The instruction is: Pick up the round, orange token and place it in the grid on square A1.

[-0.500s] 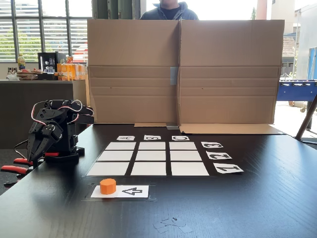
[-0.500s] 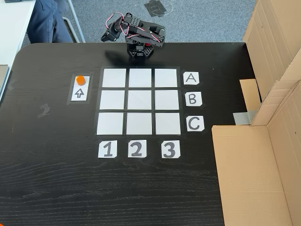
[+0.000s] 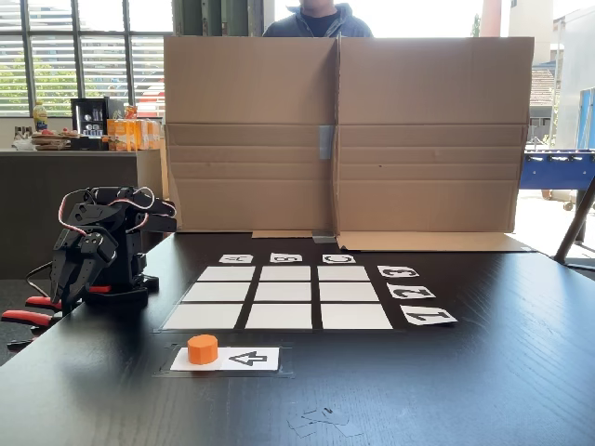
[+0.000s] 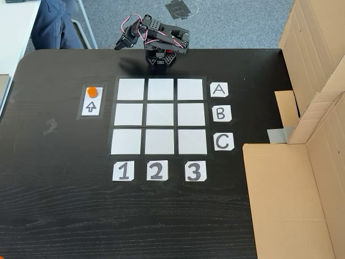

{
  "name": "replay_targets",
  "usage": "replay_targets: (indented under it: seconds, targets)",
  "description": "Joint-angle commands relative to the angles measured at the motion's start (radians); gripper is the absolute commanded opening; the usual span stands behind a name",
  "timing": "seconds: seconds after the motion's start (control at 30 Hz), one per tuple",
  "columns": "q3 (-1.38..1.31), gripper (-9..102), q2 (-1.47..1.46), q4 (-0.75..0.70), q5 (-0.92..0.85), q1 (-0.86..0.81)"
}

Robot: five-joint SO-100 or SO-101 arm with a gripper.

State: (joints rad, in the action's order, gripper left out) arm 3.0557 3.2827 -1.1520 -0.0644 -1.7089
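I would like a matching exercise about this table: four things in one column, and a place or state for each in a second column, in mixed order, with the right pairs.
Things:
1. token
2. square A1
3. robot arm
4. cardboard screen

Places or states, as seen in the fixed view from above:
a. folded up at the table's far edge, above the grid
b. along the table's right side
c. blank, the grid's top left cell
d. on the arrow card, left of the grid

Pairs: 1-d, 2-c, 3-a, 4-b

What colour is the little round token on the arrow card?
Bright orange; the token shows best in the fixed view from table level.
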Motion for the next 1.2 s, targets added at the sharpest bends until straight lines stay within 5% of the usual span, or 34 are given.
replay_targets:
  seconds: [0.0,0.57,1.17]
  targets:
    - [0.002,10,-0.026,0.003,-0.008,-0.028]
    - [-0.192,27,-0.321,0.040,-0.009,0.000]
    - [-0.827,19,-0.992,-0.255,-0.025,0.166]
